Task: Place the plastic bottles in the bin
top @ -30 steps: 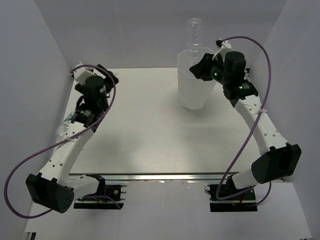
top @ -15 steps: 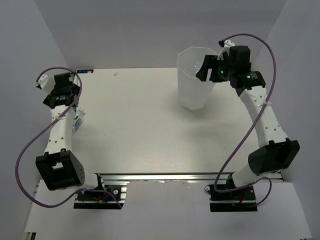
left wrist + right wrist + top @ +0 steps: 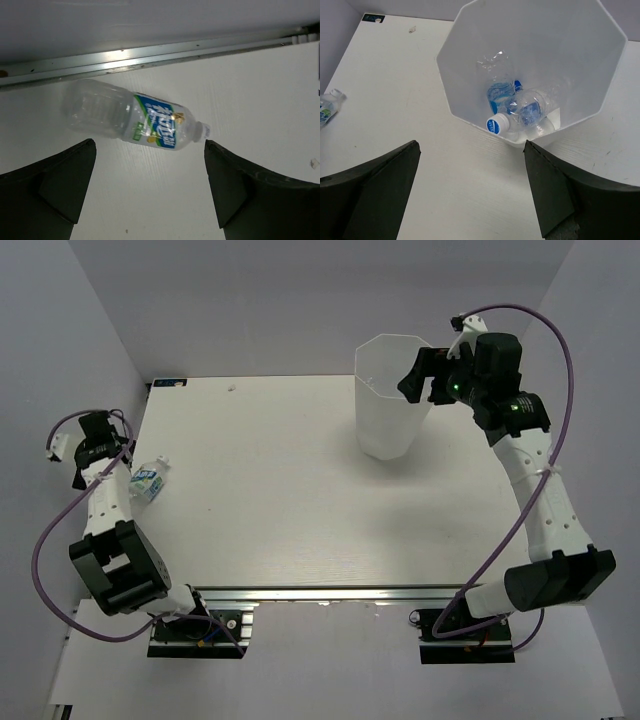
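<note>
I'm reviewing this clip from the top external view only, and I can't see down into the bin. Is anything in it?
Observer: Yes. The right wrist view looks straight into the bin. Clear bottles lie at its bottom, at least two, one with a blue label.
Operator: Is the left gripper holding the labelled bottle?
Observer: No. The left wrist view shows it open, with that bottle lying on its side beyond the fingertips, untouched.
Operator: Is the right gripper carrying anything?
Observer: No. Its wrist view shows it open, with nothing between the fingers.
</note>
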{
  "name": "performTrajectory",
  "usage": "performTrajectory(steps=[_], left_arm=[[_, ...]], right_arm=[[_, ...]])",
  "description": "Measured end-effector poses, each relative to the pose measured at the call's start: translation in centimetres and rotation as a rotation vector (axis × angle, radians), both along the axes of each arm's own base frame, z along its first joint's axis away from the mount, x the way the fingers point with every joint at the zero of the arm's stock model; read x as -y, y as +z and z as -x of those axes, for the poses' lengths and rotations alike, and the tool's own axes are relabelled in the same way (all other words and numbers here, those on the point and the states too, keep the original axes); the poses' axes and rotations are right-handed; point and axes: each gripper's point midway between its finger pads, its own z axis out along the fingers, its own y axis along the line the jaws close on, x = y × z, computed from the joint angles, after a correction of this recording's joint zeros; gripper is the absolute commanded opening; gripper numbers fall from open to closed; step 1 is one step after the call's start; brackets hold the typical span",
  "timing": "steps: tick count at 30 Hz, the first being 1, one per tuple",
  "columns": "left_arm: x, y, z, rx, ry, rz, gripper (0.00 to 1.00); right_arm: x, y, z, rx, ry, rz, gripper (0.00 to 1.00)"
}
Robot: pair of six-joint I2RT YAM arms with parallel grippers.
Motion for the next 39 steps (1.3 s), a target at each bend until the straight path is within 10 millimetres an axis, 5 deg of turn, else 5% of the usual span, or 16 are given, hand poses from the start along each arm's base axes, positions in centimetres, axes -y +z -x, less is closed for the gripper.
performTrajectory(steps=[7, 16, 24, 39], left_arm=[[-0.7, -5.5, 2.1, -0.036, 0.146, 0.145, 0.98], [0.2, -8.7, 2.6, 0.052, 0.344, 0.264, 0.98], [-0.2, -9.6, 1.9, 0.166, 0.484, 0.316, 0.98], [-1.8, -12.8, 0.3, 0.120, 0.601, 0.333, 0.98]], right_arm=[[0.5, 1.0, 1.1, 0.048, -0.009, -0.002, 0.89], [0.4, 0.3, 0.8, 0.051, 0.018, 0.032, 0.89], [0.0, -1.1, 0.5, 0.012, 0.053, 0.056, 0.89], [-0.5, -0.9, 0.6, 0.024, 0.088, 0.074, 0.89]])
